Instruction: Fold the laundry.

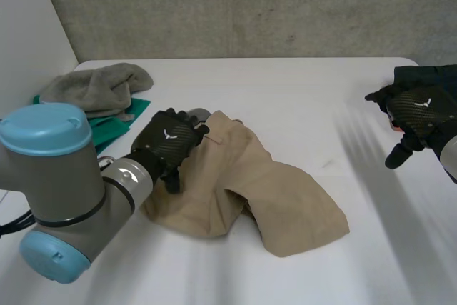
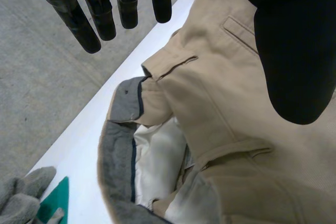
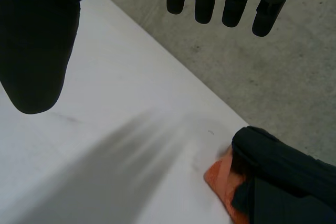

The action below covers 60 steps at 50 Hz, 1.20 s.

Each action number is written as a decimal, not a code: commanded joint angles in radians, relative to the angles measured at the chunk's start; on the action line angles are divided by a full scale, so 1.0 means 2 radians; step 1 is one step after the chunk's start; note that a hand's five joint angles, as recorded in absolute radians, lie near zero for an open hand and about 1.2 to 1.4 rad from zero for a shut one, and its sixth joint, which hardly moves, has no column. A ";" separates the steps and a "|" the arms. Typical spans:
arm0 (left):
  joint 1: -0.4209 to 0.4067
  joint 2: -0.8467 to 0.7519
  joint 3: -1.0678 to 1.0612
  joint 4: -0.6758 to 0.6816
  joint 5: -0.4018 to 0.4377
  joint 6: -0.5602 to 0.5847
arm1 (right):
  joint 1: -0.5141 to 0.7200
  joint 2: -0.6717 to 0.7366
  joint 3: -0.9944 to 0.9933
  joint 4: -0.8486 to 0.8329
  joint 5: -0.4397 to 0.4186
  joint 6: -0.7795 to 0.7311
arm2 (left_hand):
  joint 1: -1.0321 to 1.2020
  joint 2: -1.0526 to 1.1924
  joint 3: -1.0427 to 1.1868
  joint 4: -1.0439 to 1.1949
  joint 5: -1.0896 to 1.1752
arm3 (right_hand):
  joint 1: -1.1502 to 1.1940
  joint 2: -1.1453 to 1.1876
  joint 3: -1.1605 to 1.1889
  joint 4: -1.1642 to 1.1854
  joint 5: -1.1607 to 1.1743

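Tan trousers [image 1: 271,191] lie crumpled in the middle of the white table [image 1: 300,91], waistband end towards the left. My left hand [image 1: 168,141] is over that waistband end, open, fingers straight and thumb held apart. In the left wrist view the left hand [image 2: 296,51] hovers above the trousers [image 2: 210,93], whose grey-lined waistband [image 2: 113,156] gapes open under the palm; nothing is pinched. My right hand [image 1: 421,108] hangs open above bare table at the far right. In its own view the right hand [image 3: 37,40] shows straight fingers and holds nothing.
A grey towel [image 1: 96,87] lies on a green cloth [image 1: 118,123] at the back left, close to the trousers. A dark garment [image 1: 435,75] over an orange cloth [image 3: 220,177] sits at the table's right edge, beside my right hand.
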 commanded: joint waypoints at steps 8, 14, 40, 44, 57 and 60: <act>0.032 0.033 -0.045 -0.100 -0.014 0.054 | 0.000 0.039 0.000 -0.026 0.002 0.024 | 0.035 0.029 0.028 0.032 0.023 | -0.022 -0.017 -0.015 -0.019 -0.024; 0.063 0.010 -0.074 -0.058 -0.005 0.102 | 0.012 0.059 0.004 -0.034 0.003 0.016 | 0.096 0.091 0.090 0.094 0.084 | -0.022 -0.017 -0.015 -0.019 -0.024; 0.011 -0.029 0.303 0.143 -0.042 -0.075 | 0.030 0.053 0.019 -0.051 0.016 0.001 | 0.601 0.596 0.595 0.599 0.589 | -0.022 -0.017 -0.015 -0.019 -0.024; -0.021 -0.076 0.394 0.093 -0.028 -0.145 | 0.027 0.053 0.019 -0.055 0.016 0.001 | 0.601 0.596 0.595 0.599 0.589 | -0.022 -0.017 -0.015 -0.019 -0.024; -0.110 -0.227 0.434 -0.006 0.114 -0.214 | 0.025 0.059 0.021 -0.060 0.016 0.004 | 0.245 0.240 0.239 0.243 0.234 | -0.022 -0.017 -0.015 -0.019 -0.024; -0.123 -0.244 0.434 -0.022 0.108 -0.213 | 0.024 0.059 0.022 -0.063 0.016 0.004 | 0.020 0.015 0.014 0.018 0.008 | -0.022 -0.017 -0.015 -0.019 -0.024</act>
